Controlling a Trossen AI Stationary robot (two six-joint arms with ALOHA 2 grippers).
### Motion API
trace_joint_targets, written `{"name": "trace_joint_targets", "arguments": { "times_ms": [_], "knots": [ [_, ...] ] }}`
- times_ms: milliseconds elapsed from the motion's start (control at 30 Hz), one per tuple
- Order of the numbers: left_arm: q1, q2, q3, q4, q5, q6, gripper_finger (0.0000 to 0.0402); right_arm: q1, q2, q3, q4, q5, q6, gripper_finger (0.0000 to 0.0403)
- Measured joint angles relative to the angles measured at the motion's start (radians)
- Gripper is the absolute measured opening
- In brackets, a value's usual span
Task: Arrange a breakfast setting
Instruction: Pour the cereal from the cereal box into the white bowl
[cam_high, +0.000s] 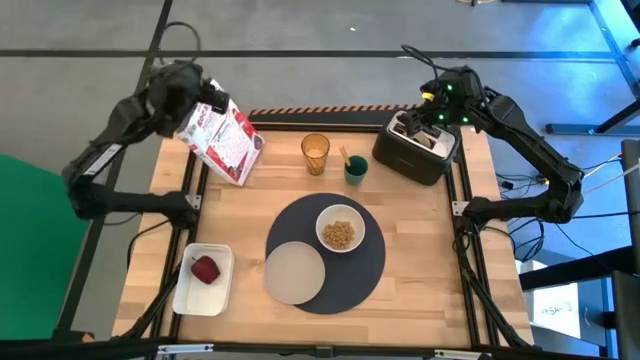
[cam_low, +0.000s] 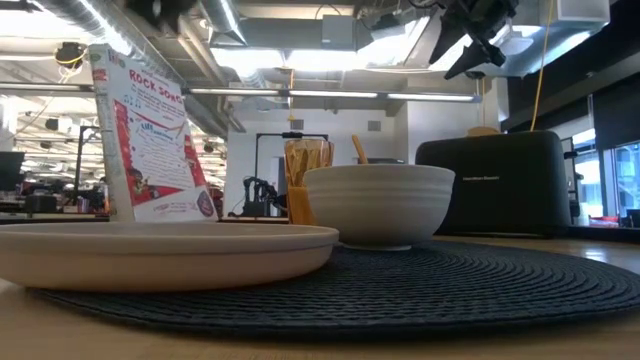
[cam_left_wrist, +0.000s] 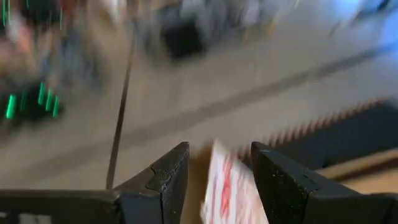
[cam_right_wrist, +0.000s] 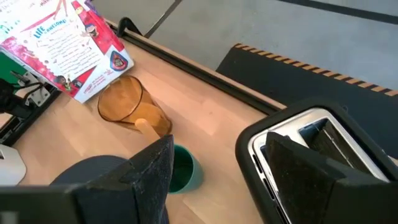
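Note:
A round dark grey mat (cam_high: 345, 280) lies mid-table with a white bowl (cam_high: 340, 232) of cereal and a flat white plate (cam_high: 294, 272) on it. Behind it stand an amber tumbler (cam_high: 315, 153) and a green cup (cam_high: 356, 170) that holds the orange-handled spoon (cam_right_wrist: 146, 127). At the far left, my left gripper (cam_high: 205, 100) is part open above a tilted red-and-white box (cam_high: 226, 142). My right gripper (cam_high: 437, 118) hovers open above the black toaster (cam_high: 412, 152), its right finger over the toaster and its left beside the green cup in its wrist view. My left gripper has nothing between its two fingers, coming from the table's far left and slanting a little down. The box is tilted below the gripper, its lower end (cam_high: 245, 170) toward the tumbler. Whether that end rests on the table I cannot tell.
A white rectangular tray (cam_high: 190, 295) with a dark red lump in it sits at the near left. The toaster fills the far right corner. Bare wood shows at the near right, beside the mat.

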Motion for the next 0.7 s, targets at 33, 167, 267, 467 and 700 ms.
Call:
{"name": "trace_joint_targets", "arguments": {
  "times_ms": [33, 167, 267, 467, 700],
  "knots": [
    [0.062, 0.023, -0.001, -0.048, 0.026, -0.042, 0.0166, 0.0, 0.0, 0.0, 0.005, 0.0, 0.0, 0.0246],
    [0.151, 0.105, -0.002, -0.05, 0.054, -0.017, 0.0166, 0.0, 0.0, 0.002, 0.022, 0.001, 0.0, 0.0246],
    [0.169, 0.176, -0.002, -0.075, 0.157, -0.151, 0.0166, 0.001, -0.001, 0.002, 0.004, -0.008, 0.0, 0.0246],
    [0.235, 0.225, 0.0, -0.099, 0.228, -0.182, 0.0154, 0.001, -0.028, 0.003, -0.072, 0.0, -0.008, 0.0246],
    [0.218, 0.287, -0.003, -0.098, 0.293, -0.205, 0.0117, 0.001, -0.064, 0.003, -0.075, 0.006, -0.013, 0.0246]
  ]
}}
